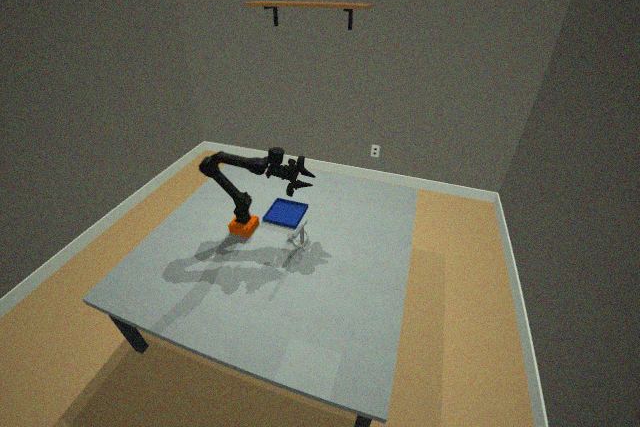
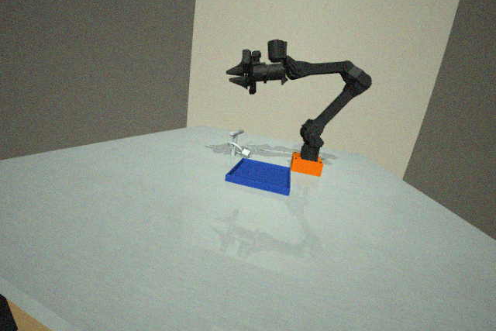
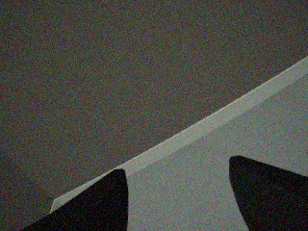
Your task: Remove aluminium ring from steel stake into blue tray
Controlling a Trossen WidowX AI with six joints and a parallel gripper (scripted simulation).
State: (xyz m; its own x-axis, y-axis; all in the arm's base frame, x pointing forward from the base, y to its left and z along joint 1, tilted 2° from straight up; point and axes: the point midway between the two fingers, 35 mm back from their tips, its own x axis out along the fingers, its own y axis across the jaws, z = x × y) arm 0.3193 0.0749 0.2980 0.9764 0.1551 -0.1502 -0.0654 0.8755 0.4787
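Inspection of the work area finds the gripper (image 1: 313,180) (image 2: 228,76) (image 3: 179,173) raised well above the table (image 1: 336,308) (image 2: 160,239), its fingers pointing outward from the arm. We record the jaws as part open, with a plain gap between the two fingertips and nothing held. In the wrist view we see both dark fingers entering from the lower edge, with only background visible between them. We locate the aluminium ring (image 1: 307,239) (image 2: 237,146) at the steel stake (image 1: 302,234) (image 2: 233,150), around its post and below the cross-bar (image 1: 299,225) (image 2: 236,132). We note that the ring appears tilted in the exterior view, one side standing higher than the side with the tab (image 2: 245,153). Its exact points of contact with the post are too small for us to tell. The tab is on the side toward the arm's orange base (image 1: 235,229) (image 2: 297,165). We find the blue tray (image 1: 285,213) (image 2: 258,175) lying flat on the table near the stake, with no ring inside it. The gripper is well apart from both ring and tray. We further record a wooden shelf (image 1: 310,4) on two dark brackets, fixed to the wall, and a white outlet (image 1: 375,150) lower on the same wall. On our finding, the ring has yet to be removed from the stake.
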